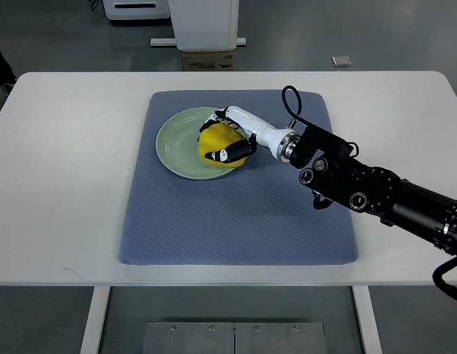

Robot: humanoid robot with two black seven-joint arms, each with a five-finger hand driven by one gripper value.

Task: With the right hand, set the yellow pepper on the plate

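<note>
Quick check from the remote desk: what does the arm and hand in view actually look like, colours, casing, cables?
The right hand has a white shell with black fingers and a silver wrist ring. Behind it the right arm is black, built of chunky segments with round silver joint caps. A black cable loops above the wrist. I see white patches on the fingertips.

The right hand (229, 135) reaches in from the right edge, its fingers (229, 154) curled around the pepper (215, 141). Under the hand, the pepper sits on the right part of the plate (173, 140). The plate lies on a blue mat (235, 214) that spreads below and around the hand on a white table (58, 184). Only 1 arm shows.
</note>
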